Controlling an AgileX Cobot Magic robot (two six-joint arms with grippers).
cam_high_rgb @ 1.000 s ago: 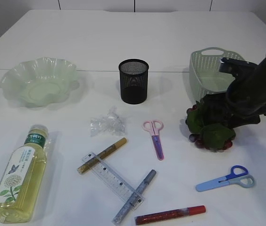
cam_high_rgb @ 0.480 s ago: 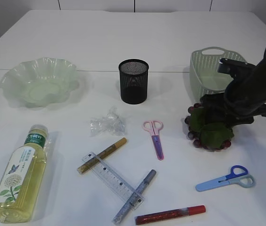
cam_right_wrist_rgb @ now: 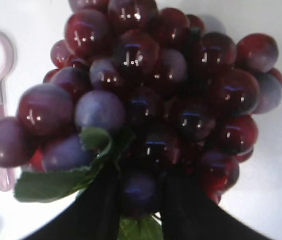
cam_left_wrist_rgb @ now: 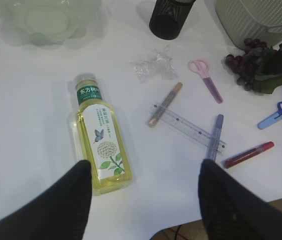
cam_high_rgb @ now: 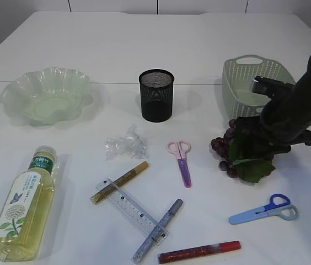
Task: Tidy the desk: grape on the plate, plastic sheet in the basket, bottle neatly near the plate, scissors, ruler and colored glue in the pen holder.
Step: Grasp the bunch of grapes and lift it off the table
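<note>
The right gripper (cam_right_wrist_rgb: 138, 200) has its dark fingers (cam_right_wrist_rgb: 98, 205) drawn in close around the base of the grape bunch (cam_right_wrist_rgb: 146, 105), pressing against the fruit and a green leaf, so the bunch looks pinched between them. In the exterior view the right arm leans in from the right edge over the grape bunch (cam_high_rgb: 238, 152), which sits low over the tabletop (cam_high_rgb: 161, 44) just in front of the basket (cam_high_rgb: 252, 77); whether it still touches the surface cannot be told.

The left gripper (cam_left_wrist_rgb: 143, 187) hovers with its fingers (cam_left_wrist_rgb: 56, 205) spread wide and nothing between them, above the bottle (cam_left_wrist_rgb: 99, 142), which lies on its side near the front left edge.

Outward from the grapes, the pink scissors (cam_high_rgb: 181, 160) lie just to their left, and the blue scissors (cam_high_rgb: 266, 210) lie nearer the front. The black mesh pen holder (cam_high_rgb: 156, 95) stands upright at the middle, apart from everything else. The crumpled plastic sheet (cam_high_rgb: 125, 144) lies in front of it. Further forward, the clear ruler (cam_high_rgb: 130, 208) lies slantwise across the gold glue pen (cam_high_rgb: 119, 181) and the silver glue pen (cam_high_rgb: 158, 229), with the red glue pen (cam_high_rgb: 198, 252) at the front edge. The wavy green plate (cam_high_rgb: 45, 95) sits at the far left, well apart from the grapes.
</note>
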